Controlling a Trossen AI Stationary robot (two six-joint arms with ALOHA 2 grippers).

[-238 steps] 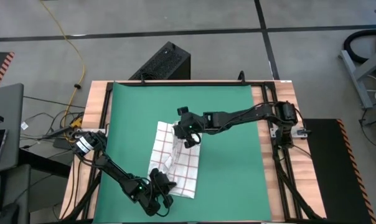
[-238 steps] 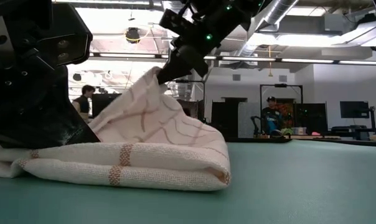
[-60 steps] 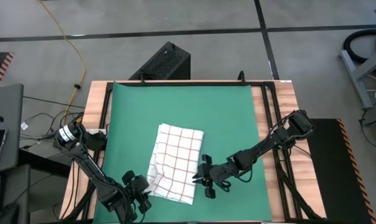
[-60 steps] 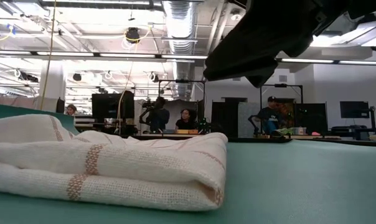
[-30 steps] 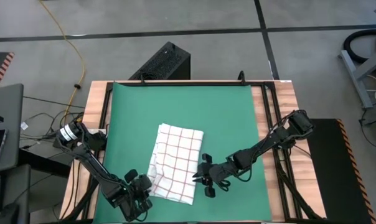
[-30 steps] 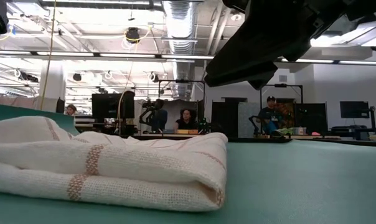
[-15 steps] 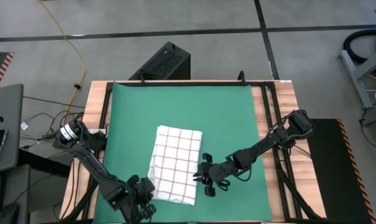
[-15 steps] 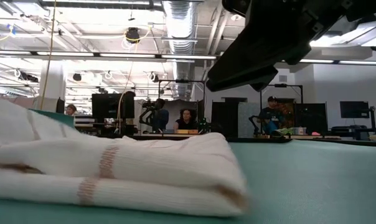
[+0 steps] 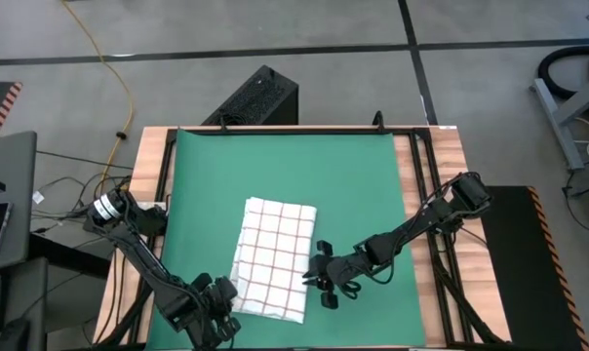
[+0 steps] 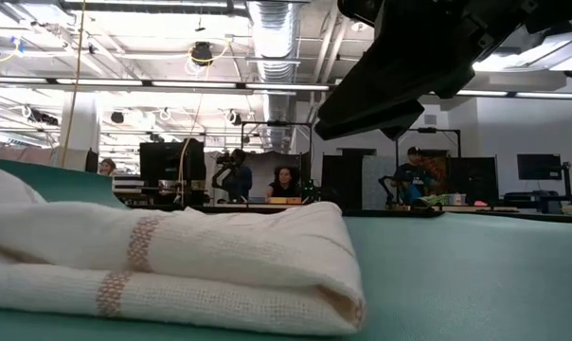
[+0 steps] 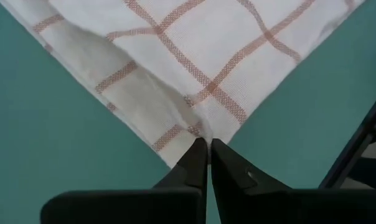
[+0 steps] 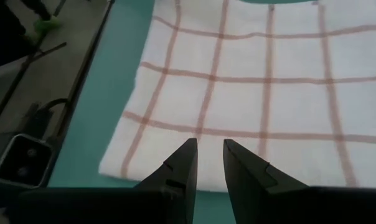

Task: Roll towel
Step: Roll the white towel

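The thin white cloth towel with a red-brown grid [image 9: 271, 257] lies folded flat on the green mat [image 9: 353, 185], its long axis running from the table's near edge toward the far side. At its near left corner the left gripper [image 9: 223, 310] is pinched shut on the cloth, arm low. The right gripper [image 9: 326, 285], fingers slightly parted and empty, hovers just beside the towel's right edge.
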